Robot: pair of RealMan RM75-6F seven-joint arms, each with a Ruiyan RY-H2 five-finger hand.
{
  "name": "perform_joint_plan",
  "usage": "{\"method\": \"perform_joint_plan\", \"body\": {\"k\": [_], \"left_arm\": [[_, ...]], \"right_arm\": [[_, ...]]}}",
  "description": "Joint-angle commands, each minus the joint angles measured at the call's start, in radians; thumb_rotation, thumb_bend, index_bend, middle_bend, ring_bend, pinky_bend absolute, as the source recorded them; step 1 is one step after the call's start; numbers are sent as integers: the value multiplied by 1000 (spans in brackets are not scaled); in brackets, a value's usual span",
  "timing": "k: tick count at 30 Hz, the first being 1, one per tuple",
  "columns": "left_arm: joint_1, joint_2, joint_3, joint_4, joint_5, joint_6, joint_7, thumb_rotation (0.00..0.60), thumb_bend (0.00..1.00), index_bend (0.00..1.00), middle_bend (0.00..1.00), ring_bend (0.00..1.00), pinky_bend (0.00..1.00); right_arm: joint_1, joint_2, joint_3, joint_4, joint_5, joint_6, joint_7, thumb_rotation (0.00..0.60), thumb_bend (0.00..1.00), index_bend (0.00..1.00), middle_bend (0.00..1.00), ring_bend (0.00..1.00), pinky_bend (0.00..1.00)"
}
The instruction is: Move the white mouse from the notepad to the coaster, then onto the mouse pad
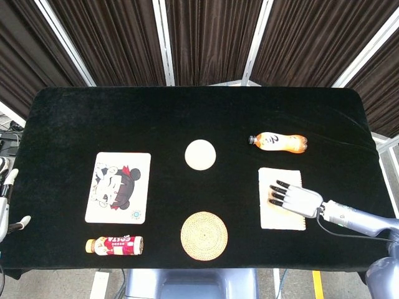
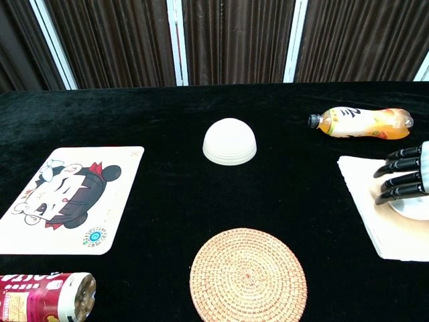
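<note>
Right hand (image 2: pixel 405 176) hides most of white mouse (image 2: pixel 414 208).
</note>
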Motion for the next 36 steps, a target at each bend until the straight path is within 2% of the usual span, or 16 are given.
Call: {"method": "perform_joint_plan", "body": {"k": [1, 5, 12, 18, 20, 24, 30, 36], "left_arm": [[-2, -3, 1, 0, -3, -2, 4, 600, 0, 0, 0, 0, 0], [-6, -5, 2, -2, -7, -8, 10, 600, 0, 0, 0, 0, 0], [-8, 6, 5, -14, 0, -13, -6, 600, 0, 0, 0, 0, 0], [-6, 28, 13, -23, 14, -21, -39, 600, 0, 0, 0, 0, 0], [-5, 39, 16, -28, 20, -26, -64, 600, 0, 0, 0, 0, 0], [-4, 59, 19, -32, 28, -34, -102, 600, 0, 0, 0, 0, 0], [0, 92, 20, -34, 36, -41, -172, 600, 0, 0, 0, 0, 0], [-2, 115, 17, -25, 28, -61, -224, 600, 0, 0, 0, 0, 0]], "right_arm": [[-9, -10, -8, 11, 14, 20, 10, 600, 245, 311, 446, 326, 393], [-14, -15, -6, 17, 35, 52, 20, 600, 357, 370, 488, 368, 423], [4, -8, -5, 13, 58, 144, -5, 600, 396, 372, 489, 370, 428], [91, -6, -3, -29, 60, 236, -69, 600, 403, 373, 494, 376, 436], [165, -24, -2, -73, 47, 274, -118, 600, 404, 374, 495, 376, 437], [278, -39, 4, -168, 31, 248, -192, 600, 404, 382, 495, 376, 437], [416, -21, 21, -393, 13, 111, -325, 600, 414, 409, 506, 387, 448], [480, -16, 40, -535, 12, -25, -423, 600, 420, 419, 515, 397, 455]]}}
